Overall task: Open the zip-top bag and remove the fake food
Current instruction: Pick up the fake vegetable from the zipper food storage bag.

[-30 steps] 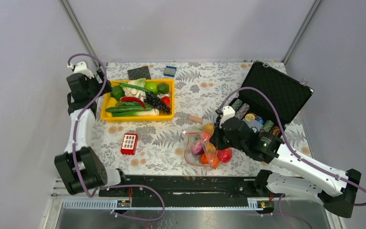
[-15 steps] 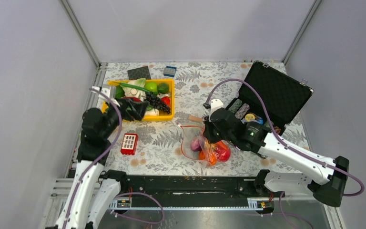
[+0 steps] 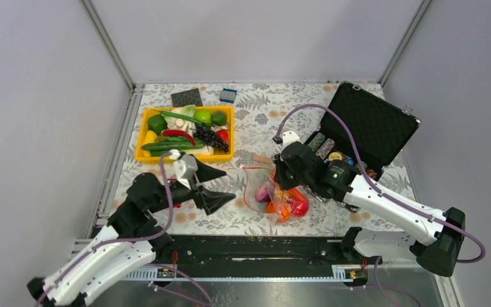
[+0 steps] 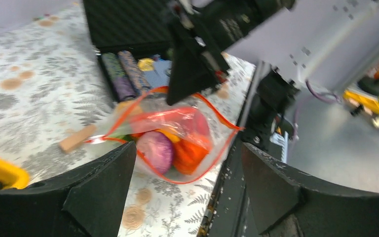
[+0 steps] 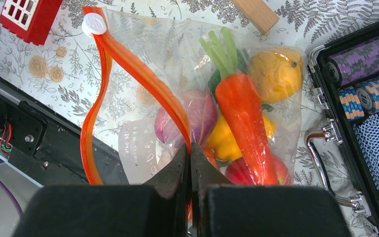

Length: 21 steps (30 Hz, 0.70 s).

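On the table, front centre, the bag is held open w/ the food inside: carrot, purple onion, yellow pepper, round orange fruit, apple. R gripper is clamping tight on the bag's orange zip strip, approx. mid-length. White slider is sitting at the strip's far end. L gripper is hovering just left of the bag, fingers spread wide, gripping nothing. Black case is standing open right of the bag, yellow tray at rear left.
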Tool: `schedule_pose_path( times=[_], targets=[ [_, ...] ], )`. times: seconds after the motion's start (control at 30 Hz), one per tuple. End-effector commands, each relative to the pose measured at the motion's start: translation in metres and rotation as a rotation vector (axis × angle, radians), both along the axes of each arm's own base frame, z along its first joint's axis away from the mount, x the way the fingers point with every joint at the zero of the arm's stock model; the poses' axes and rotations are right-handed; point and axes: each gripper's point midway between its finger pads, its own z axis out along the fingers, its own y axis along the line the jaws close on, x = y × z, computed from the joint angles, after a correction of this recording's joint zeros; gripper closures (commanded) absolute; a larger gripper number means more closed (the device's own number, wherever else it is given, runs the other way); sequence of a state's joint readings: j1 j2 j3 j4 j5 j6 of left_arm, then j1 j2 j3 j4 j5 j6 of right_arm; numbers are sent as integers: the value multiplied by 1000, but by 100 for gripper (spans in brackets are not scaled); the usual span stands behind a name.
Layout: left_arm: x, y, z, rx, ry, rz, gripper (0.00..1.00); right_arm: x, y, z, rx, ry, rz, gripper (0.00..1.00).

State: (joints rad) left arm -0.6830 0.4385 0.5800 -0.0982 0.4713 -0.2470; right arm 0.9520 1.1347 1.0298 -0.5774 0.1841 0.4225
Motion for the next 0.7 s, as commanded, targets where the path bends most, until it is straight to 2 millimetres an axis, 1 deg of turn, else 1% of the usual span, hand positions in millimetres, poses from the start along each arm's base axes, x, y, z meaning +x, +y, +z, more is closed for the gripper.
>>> schedule_pose_path(
  times=[0.0, 0.1, 0.17, 0.23, 0.3, 0.4, 0.53, 0.67],
  targets=[
    [-4, -28, -9, 87, -100, -20, 22, 1, 0, 9, 24, -2, 9, 100],
    [-10, -53, -20, 157, -144, -64, 24, 0, 0, 9, 27, 1, 10, 100],
    [-9, -69, -29, 187, -144, -81, 27, -1, 0, 8, 30, 4, 11, 100],
    [-6, -81, -32, 179, -151, -88, 31, -2, 0, 9, 36, 7, 15, 100],
    [0, -86, -37, 180, -156, -66, 33, -4, -1, 9, 39, 9, 17, 100],
    [12, -87, -41, 189, -181, -12, 35, -5, -3, 7, 40, 10, 14, 100],
    [14, -96, -43, 188, -178, -24, 35, -7, -5, 6, 39, 12, 19, 100],
    [17, -105, -56, 220, -158, -39, 36, -7, -5, 7, 41, 8, 18, 100]
  ],
)
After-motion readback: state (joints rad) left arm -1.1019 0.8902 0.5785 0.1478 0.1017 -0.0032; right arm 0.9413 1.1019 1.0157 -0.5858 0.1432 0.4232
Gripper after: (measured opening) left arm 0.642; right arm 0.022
